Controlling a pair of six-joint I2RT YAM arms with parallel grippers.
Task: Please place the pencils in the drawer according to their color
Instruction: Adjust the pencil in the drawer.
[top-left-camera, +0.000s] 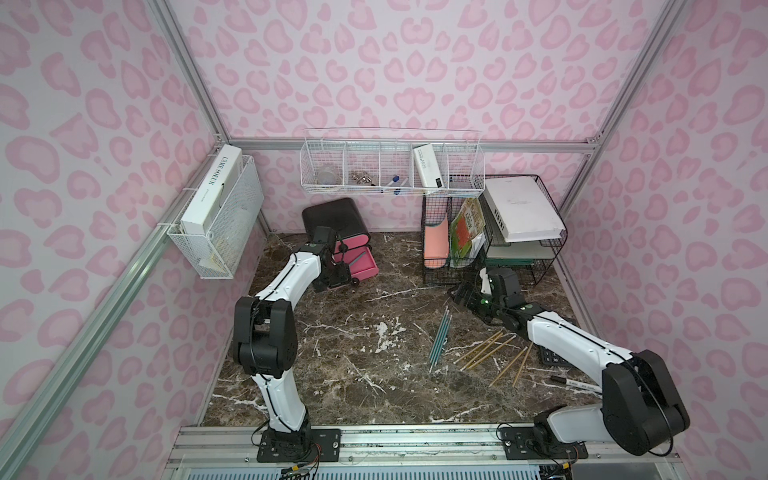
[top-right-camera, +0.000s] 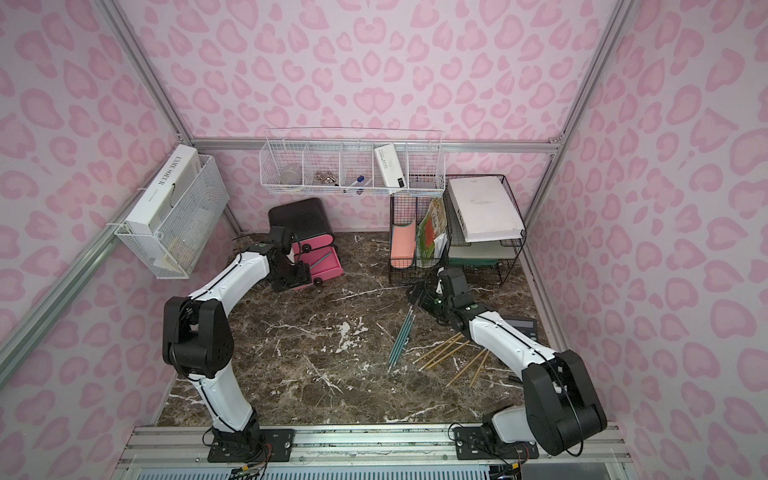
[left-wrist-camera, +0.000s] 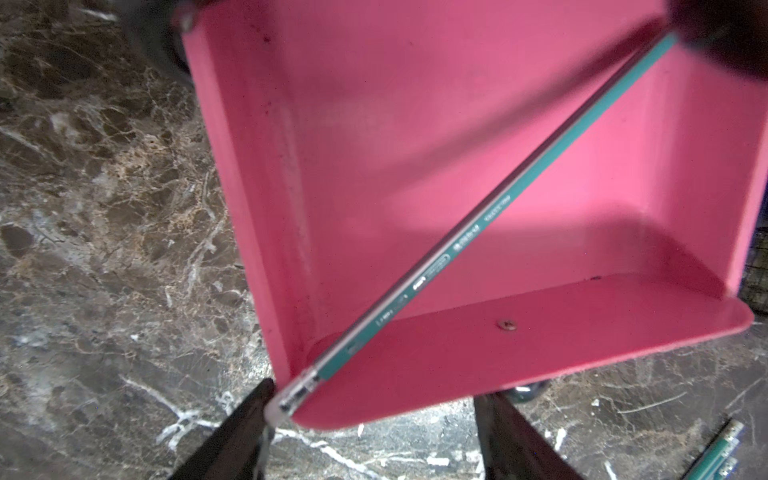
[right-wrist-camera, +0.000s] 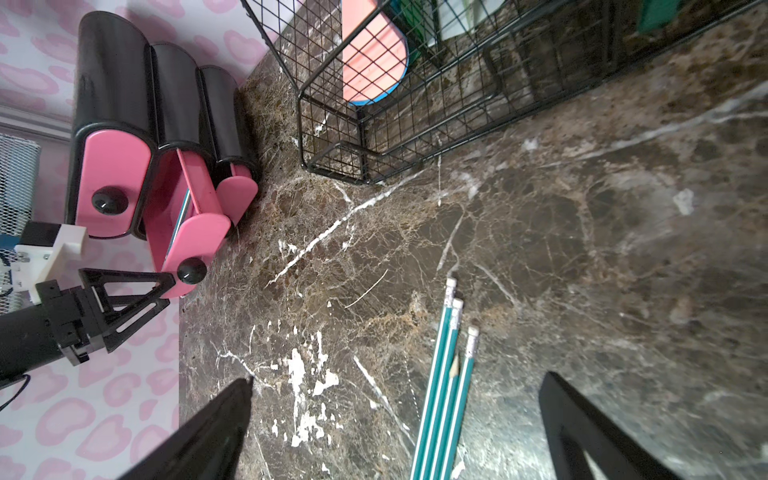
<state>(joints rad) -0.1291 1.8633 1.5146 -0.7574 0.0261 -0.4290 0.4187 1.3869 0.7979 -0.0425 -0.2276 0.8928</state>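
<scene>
I have the left jaws spread apart and gripping nothing, poised at the near front corner of the pulled-out middle drawer (left-wrist-camera: 374, 145) of the drawer cabinet (top-left-camera: 332, 216). The cabinet stands at the far left of the desk (top-left-camera: 353, 374), and one teal pencil (left-wrist-camera: 498, 216) lies corner to corner inside that drawer, its eraser end poking over the rim at that same corner. My right jaws stand wide and empty above the loose teal pencils (right-wrist-camera: 446, 374) lying right of centre on the desk, with the yellow pencils (top-left-camera: 490, 353) scattered just to their right.
</scene>
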